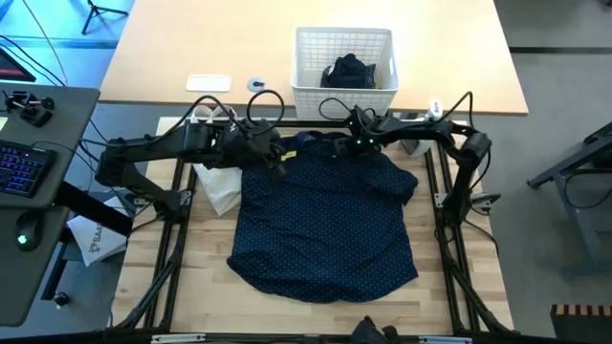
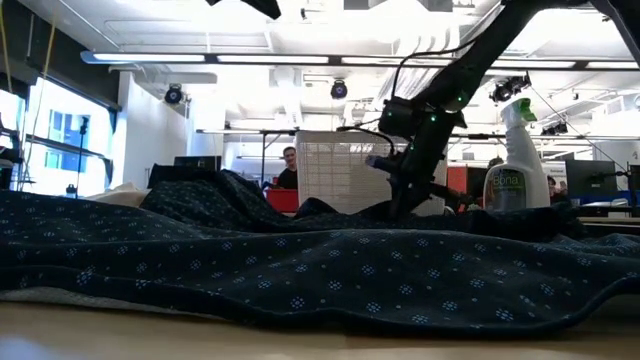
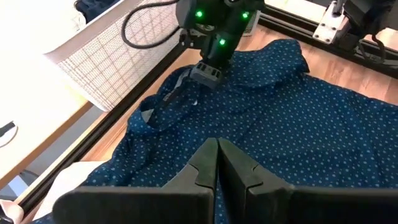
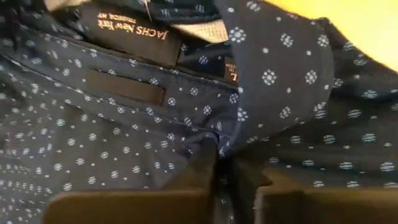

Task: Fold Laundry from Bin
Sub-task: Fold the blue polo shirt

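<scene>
Navy dotted shirt (image 4: 124, 124) | label "JACHS New York" (image 4: 134, 32) | right gripper (image 4: 225, 167) pinching collar

Soft matt dotted cloth shirt (image 1: 325, 225), latticed white plastic bin (image 1: 316, 59), pale wood table (image 1: 206, 296).

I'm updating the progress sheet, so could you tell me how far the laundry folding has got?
Early stage. Done: the dotted navy shirt is out of the bin and lies spread on the table, not yet folded. In hand: the right tool is closed on fabric beside the collar, while the left tool sits shut over the shirt near its left shoulder. Left: folding this shirt, plus a dark garment lying in the bin.
</scene>
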